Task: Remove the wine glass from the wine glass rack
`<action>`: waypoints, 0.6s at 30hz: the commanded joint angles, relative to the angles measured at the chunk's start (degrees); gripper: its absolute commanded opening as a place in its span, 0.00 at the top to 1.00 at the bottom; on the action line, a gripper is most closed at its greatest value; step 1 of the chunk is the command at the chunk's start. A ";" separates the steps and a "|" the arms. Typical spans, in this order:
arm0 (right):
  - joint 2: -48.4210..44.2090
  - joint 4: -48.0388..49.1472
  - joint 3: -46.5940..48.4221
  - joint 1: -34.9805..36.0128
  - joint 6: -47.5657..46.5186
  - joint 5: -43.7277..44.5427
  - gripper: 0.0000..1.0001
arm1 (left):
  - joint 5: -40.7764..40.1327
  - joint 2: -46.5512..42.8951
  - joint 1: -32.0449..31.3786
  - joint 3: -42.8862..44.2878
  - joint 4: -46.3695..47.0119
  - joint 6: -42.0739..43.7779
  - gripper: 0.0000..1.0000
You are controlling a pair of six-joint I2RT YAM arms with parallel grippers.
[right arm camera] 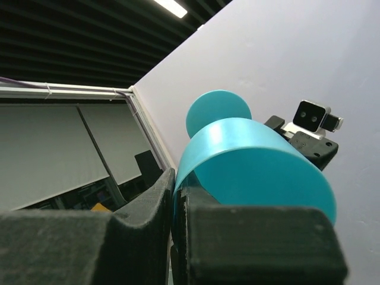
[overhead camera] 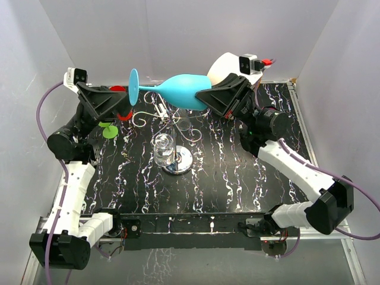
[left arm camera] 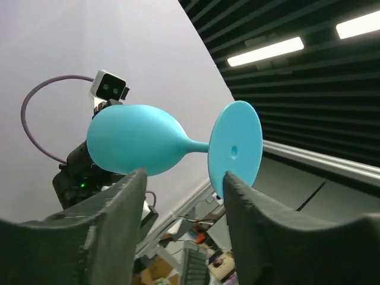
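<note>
While the turquoise wine glass [overhead camera: 181,90] lies sideways in the air above the silver wire wine glass rack [overhead camera: 183,160] on the black marbled counter [overhead camera: 237,178], we note the right gripper [overhead camera: 206,98] clamped on its bowl rim. The left gripper [overhead camera: 127,105] is spread wide at the foot.

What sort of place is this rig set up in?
Probably an indoor robotics lab test cell: plain white panel walls box in a black marbled tabletop, and the wrist views show a dark slatted ceiling with strip lights.
</note>
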 commanded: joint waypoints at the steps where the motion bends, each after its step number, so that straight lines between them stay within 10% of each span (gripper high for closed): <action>1: -3.57 0.14 -0.99 -0.09 -4.74 3.10 1.00 | 0.82 -2.90 0.08 -0.23 -3.69 5.15 0.38; 10: -17.27 -34.64 1.14 -0.12 -39.46 15.06 1.00 | 4.73 -6.39 0.09 0.79 -21.42 17.84 0.07; 18: -31.51 -67.02 -1.23 -0.15 -73.64 56.02 1.00 | 4.95 -8.42 0.02 12.99 -55.12 45.73 0.03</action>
